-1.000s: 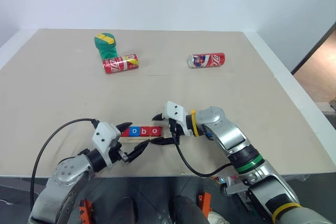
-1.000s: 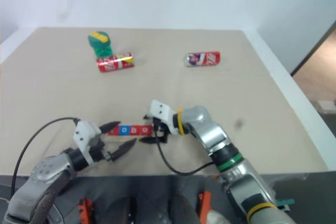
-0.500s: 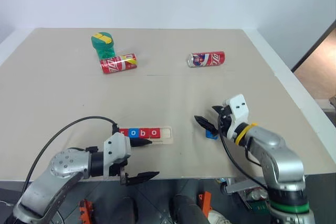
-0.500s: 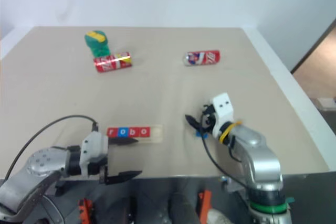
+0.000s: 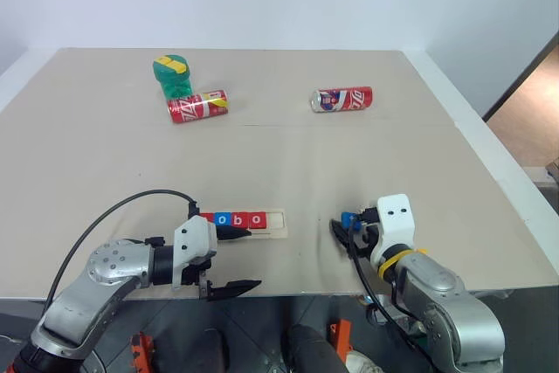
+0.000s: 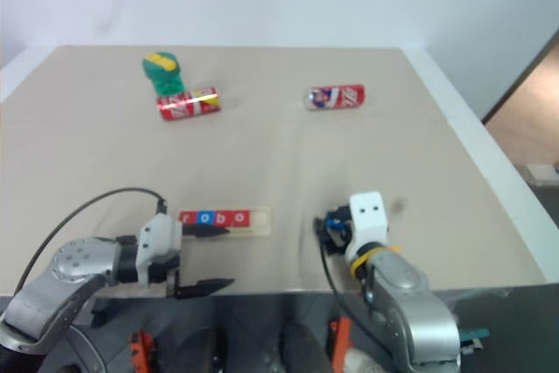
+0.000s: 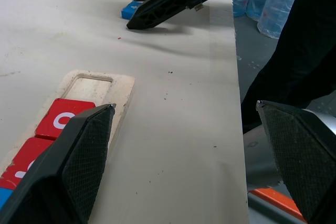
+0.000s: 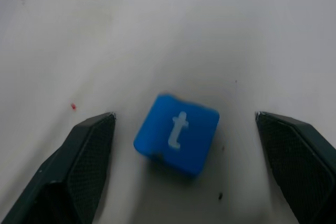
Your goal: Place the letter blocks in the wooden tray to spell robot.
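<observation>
The wooden tray (image 5: 278, 222) lies near the table's front edge with the letter blocks r, o, b, o (image 5: 238, 219) in a row; its right end slot is bare. A blue t block (image 8: 177, 132) lies flat on the table to the tray's right, apart from it. My right gripper (image 5: 347, 226) is open, low over the table, with its fingers (image 8: 86, 150) on either side of the t block and not touching it. My left gripper (image 5: 238, 259) is open at the tray's left end, one finger (image 5: 229, 233) over the tiles, the other past the table edge.
Two red cans (image 5: 199, 106) (image 5: 342, 99) lie on their sides at the back, with a green object (image 5: 174, 75) beside the left one. The table's front edge (image 5: 288, 286) runs just below both grippers. Bare tabletop separates the tray from the cans.
My right gripper left the tray's right end, swung right and came down around the blue t block. My left gripper turned, drawing back a little toward the table edge.
</observation>
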### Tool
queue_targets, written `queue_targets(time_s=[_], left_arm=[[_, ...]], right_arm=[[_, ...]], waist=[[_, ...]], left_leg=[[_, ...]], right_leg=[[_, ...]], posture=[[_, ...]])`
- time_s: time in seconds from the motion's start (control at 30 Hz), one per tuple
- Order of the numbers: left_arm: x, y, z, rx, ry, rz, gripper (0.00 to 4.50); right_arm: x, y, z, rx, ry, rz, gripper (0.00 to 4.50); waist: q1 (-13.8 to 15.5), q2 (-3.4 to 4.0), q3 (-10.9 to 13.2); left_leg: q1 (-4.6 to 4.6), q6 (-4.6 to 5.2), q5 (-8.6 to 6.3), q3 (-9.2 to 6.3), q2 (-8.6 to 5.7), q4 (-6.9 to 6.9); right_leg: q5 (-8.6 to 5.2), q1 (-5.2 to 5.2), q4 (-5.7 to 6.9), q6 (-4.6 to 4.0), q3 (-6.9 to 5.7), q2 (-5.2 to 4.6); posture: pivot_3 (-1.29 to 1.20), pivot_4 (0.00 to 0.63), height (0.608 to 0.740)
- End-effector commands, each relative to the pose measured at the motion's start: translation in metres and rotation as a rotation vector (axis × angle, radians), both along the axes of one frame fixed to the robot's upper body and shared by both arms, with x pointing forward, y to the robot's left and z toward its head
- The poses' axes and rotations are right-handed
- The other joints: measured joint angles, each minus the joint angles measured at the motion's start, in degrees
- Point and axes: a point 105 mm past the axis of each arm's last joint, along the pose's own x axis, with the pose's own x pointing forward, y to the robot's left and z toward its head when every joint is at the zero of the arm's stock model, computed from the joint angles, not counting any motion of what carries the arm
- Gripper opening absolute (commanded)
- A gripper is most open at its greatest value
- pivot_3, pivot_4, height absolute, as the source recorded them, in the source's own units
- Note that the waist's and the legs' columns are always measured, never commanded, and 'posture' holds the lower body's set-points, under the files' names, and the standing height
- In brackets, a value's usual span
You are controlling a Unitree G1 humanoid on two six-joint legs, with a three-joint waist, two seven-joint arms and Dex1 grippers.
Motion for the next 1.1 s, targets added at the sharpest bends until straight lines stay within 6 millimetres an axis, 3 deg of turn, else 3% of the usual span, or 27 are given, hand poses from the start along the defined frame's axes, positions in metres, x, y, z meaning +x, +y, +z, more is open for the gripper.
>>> queue_targets(time_s=[0.03, 0.13, 0.27, 0.47, 0.7, 0.73, 0.83, 0.97, 1.03, 1.1], left_arm=[[0.000, 0.000, 0.004, 0.008, -0.029, -0.011, 4.50], [0.000, 0.002, 0.004, 0.014, -0.031, -0.005, 4.50], [-0.001, 0.004, 0.002, 0.025, -0.028, 0.004, 4.50], [-0.001, 0.003, 0.003, 0.025, -0.027, 0.006, 4.50], [-0.003, 0.002, 0.001, 0.030, -0.026, 0.008, 4.50], [-0.003, 0.001, 0.001, 0.030, -0.024, 0.009, 4.50], [-0.004, 0.001, -0.001, 0.030, -0.021, 0.014, 4.50], [-0.004, 0.001, -0.001, 0.024, -0.020, 0.025, 4.50], [-0.003, 0.001, 0.000, 0.019, -0.026, 0.023, 4.50], [-0.001, 0.000, 0.001, 0.002, -0.032, 0.026, 4.50]], right_arm=[[-0.002, 0.005, 0.003, 0.012, -0.004, 0.000, 3.68], [-0.002, 0.011, 0.005, 0.029, -0.008, 0.016, 2.66], [0.005, 0.034, 0.020, 0.086, -0.059, 0.097, 1.24], [0.019, 0.056, 0.031, 0.117, -0.083, 0.169, 1.18], [0.025, 0.074, 0.023, 0.109, -0.035, 0.217, 1.18], [0.024, 0.079, 0.023, 0.115, -0.036, 0.235, 1.98], [0.026, 0.080, 0.029, 0.087, -0.066, 0.249, 2.87], [0.037, 0.057, 0.061, 0.080, -0.153, 0.247, 4.29], [0.048, 0.052, 0.082, 0.083, -0.204, 0.377, 4.46], [0.053, 0.053, 0.090, 0.075, -0.211, 0.538, 4.46]], waist=[[0.0, -0.03, 0.0], [0.0, -0.03, 0.0], [-0.2, -0.03, 0.0], [-0.6, -0.04, 0.0], [-0.6, -0.04, 0.0], [-0.6, -0.04, 0.0], [-0.7, -0.03, 0.0], [-0.7, -0.03, 0.0], [-0.7, -0.02, 0.0], [-0.7, -0.03, 0.0]], left_leg=[[0.00, 0.00, 0.00, 0.00, 0.00, 0.00], [0.00, 0.00, 0.00, -0.04, 0.02, 0.00], [0.00, 0.00, 0.00, -0.03, 0.04, 0.00], [-0.01, 0.01, 0.01, -0.05, 0.03, 0.00], [-0.07, 0.01, 0.00, -0.07, 0.00, -0.03], [-0.07, 0.01, 0.00, -0.07, 0.00, -0.03], [-0.07, 0.01, 0.00, -0.07, 0.02, -0.03], [-0.07, 0.01, 0.01, -0.06, 0.01, 0.01], [-0.07, 0.02, 0.01, -0.03, -0.01, 0.07], [-0.06, 0.03, 0.02, 0.04, -0.08, 0.09]], right_leg=[[0.00, 0.01, 0.00, 0.00, -0.03, 0.01], [0.00, 0.02, 0.00, -0.01, -0.08, 0.05], [0.01, 0.01, 0.00, 0.00, -0.07, 0.07], [0.11, 0.04, 0.00, 0.17, -0.10, 0.05], [0.05, -0.01, -0.01, 0.21, -0.09, 0.03], [0.05, -0.01, -0.01, 0.21, -0.10, 0.04], [0.06, -0.01, 0.00, 0.20, -0.10, 0.05], [0.10, 0.00, 0.00, 0.24, -0.10, -0.01], [0.12, 0.03, -0.01, 0.29, -0.07, -0.07], [0.15, 0.06, -0.09, 0.32, 0.00, -0.09]], posture=[[0.00, 0.150, 0.740], [0.00, 0.150, 0.740], [0.00, 0.150, 0.740], [0.00, 0.150, 0.740], [0.00, 0.150, 0.740], [0.00, 0.150, 0.740], [0.00, 0.150, 0.740], [0.00, 0.150, 0.740], [0.00, 0.150, 0.740], [0.00, 0.150, 0.740]])
